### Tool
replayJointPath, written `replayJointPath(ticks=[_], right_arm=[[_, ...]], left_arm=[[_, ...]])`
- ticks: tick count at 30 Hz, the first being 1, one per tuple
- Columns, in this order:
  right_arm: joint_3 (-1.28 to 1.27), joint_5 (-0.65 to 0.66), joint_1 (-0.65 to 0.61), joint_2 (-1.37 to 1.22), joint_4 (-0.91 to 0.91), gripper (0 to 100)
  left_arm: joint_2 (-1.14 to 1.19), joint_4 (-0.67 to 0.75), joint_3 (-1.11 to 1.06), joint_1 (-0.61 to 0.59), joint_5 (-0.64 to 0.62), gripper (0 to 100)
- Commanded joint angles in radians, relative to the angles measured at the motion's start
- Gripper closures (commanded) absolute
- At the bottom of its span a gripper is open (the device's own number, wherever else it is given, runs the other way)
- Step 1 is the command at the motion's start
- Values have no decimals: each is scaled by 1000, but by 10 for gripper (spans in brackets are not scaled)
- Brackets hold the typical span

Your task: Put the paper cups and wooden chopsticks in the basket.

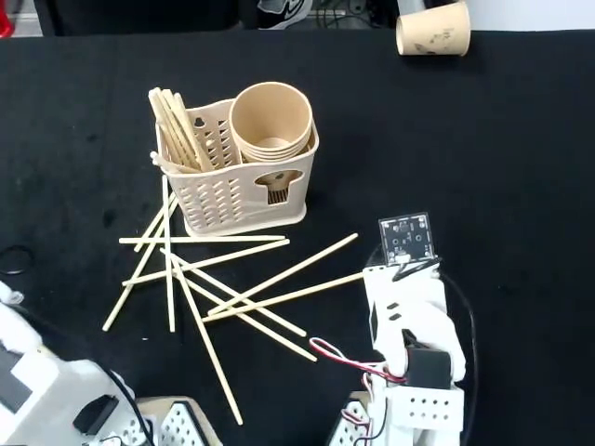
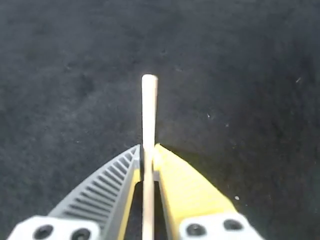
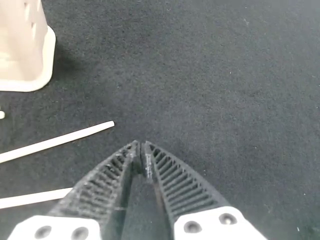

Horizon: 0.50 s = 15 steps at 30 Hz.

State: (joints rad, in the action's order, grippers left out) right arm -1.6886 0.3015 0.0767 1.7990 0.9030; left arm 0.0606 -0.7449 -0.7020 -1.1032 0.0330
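Note:
A beige slotted basket (image 1: pixel 244 190) stands left of centre, holding stacked paper cups (image 1: pixel 271 119) and a bundle of wooden chopsticks (image 1: pixel 177 130). Several more chopsticks (image 1: pixel 232 279) lie crossed on the black cloth in front of it. One paper cup (image 1: pixel 432 32) lies on its side at the far edge, right of centre. My left gripper (image 2: pixel 148 150) is shut on a single chopstick (image 2: pixel 149 105) that sticks out past its tips above bare cloth. My right gripper (image 3: pixel 140 146) is shut with nothing in it, just past the end of a loose chopstick (image 3: pixel 60 140) and near the basket's corner (image 3: pixel 27 55).
The right arm (image 1: pixel 409 316) stands at the front right, its end by the tips of two long chopsticks. The left arm's base (image 1: pixel 42 390) sits in the front left corner. Black cloth (image 1: pixel 483 167) covers the table's right half.

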Motion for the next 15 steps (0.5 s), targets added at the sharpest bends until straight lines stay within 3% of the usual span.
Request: replayJointPath(ticks=[1,7,11,15], right_arm=[[4,6,11,68,6,983],[4,6,11,68,6,983],[4,6,11,68,6,983],[4,6,12,68,6,983]], left_arm=[[6,-34,1,18,3,970],[-189,-86,-21,48,-38,970],[-465,-144,-33,58,-107,970],[-783,-115,-97,59,-176,970]])
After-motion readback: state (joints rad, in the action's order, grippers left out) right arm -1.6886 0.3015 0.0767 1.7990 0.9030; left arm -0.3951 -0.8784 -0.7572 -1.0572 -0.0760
